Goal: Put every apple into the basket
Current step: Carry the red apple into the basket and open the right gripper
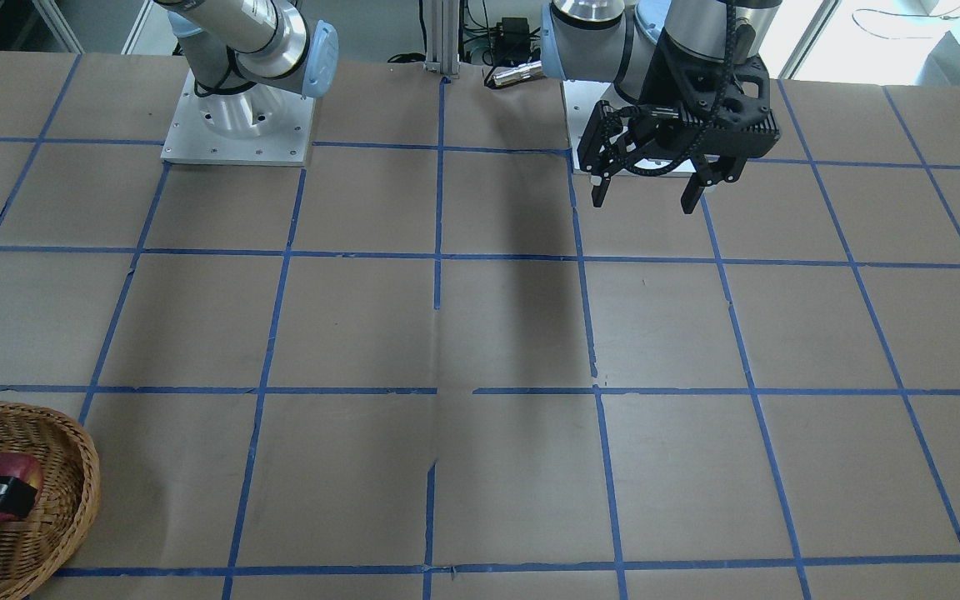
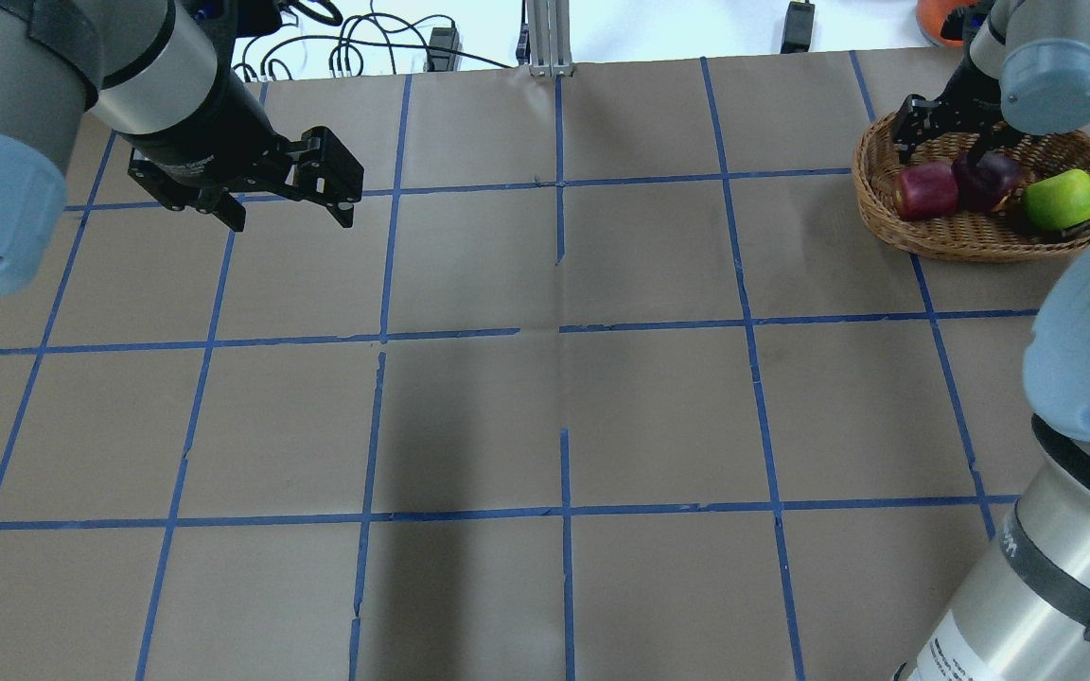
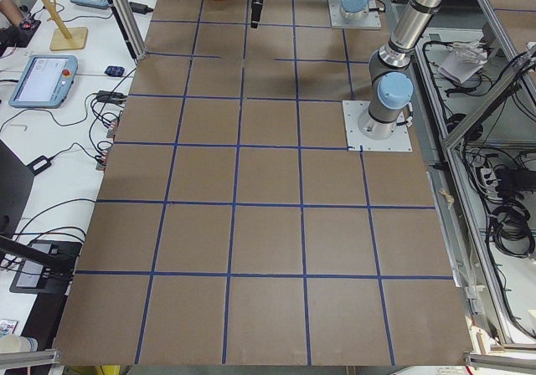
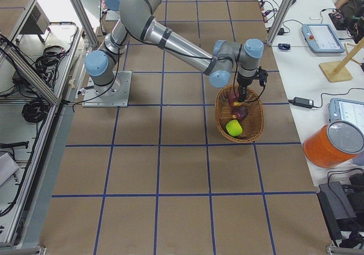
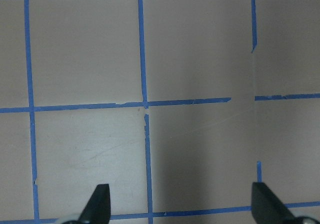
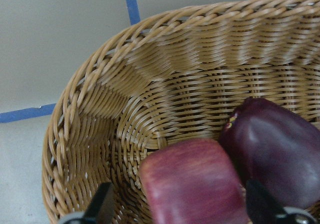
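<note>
The wicker basket (image 2: 971, 248) stands at the far right of the table and holds all three apples: red (image 2: 925, 189), purple-maroon (image 2: 988, 178) and yellow-green (image 2: 1062, 199). My right gripper (image 2: 950, 137) hangs over the basket's left end, open. In the right wrist view its fingertips (image 6: 102, 204) straddle the red apple (image 6: 192, 179) without squeezing it, with the purple apple (image 6: 280, 154) beside it and the basket wall (image 6: 165, 79) behind. My left gripper (image 2: 285, 203) is open and empty, above bare table at the far left; it also shows in the left wrist view (image 5: 182, 204).
The table is brown paper with a blue tape grid. An aluminium post (image 2: 545, 38) and cables stand at the far edge. An orange container (image 4: 333, 144) and teach pendants (image 4: 321, 36) lie on the side bench beyond the basket (image 4: 253, 132).
</note>
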`<action>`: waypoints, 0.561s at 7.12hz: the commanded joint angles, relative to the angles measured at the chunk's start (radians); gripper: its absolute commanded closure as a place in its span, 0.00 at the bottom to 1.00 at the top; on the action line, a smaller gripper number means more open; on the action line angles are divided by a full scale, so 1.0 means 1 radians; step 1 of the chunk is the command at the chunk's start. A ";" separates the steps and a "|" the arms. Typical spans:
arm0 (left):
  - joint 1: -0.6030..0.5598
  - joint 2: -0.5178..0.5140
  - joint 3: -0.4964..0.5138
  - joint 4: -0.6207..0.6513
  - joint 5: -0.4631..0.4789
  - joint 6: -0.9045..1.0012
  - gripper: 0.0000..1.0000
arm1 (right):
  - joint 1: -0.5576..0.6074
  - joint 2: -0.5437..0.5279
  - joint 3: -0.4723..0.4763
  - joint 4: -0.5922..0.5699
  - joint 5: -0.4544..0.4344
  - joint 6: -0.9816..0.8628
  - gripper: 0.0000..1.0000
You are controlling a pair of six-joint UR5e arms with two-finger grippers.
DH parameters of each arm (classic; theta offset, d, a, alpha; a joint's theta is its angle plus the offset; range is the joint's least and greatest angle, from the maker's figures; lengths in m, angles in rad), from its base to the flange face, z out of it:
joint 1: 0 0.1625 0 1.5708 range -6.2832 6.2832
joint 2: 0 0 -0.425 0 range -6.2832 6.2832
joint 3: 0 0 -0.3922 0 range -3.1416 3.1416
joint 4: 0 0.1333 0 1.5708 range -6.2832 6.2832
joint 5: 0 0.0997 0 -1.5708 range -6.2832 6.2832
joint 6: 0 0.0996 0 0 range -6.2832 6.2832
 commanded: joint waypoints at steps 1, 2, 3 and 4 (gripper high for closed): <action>0.000 -0.001 -0.003 0.000 0.001 0.000 0.00 | 0.007 -0.063 0.005 0.093 0.000 -0.006 0.00; 0.000 0.001 -0.003 -0.002 0.003 0.000 0.00 | 0.037 -0.141 0.008 0.241 0.003 0.010 0.00; 0.000 -0.002 -0.001 -0.002 0.001 0.000 0.00 | 0.091 -0.214 0.008 0.361 0.003 0.051 0.00; 0.000 -0.001 -0.001 -0.002 0.003 0.000 0.00 | 0.172 -0.276 0.010 0.429 0.005 0.114 0.00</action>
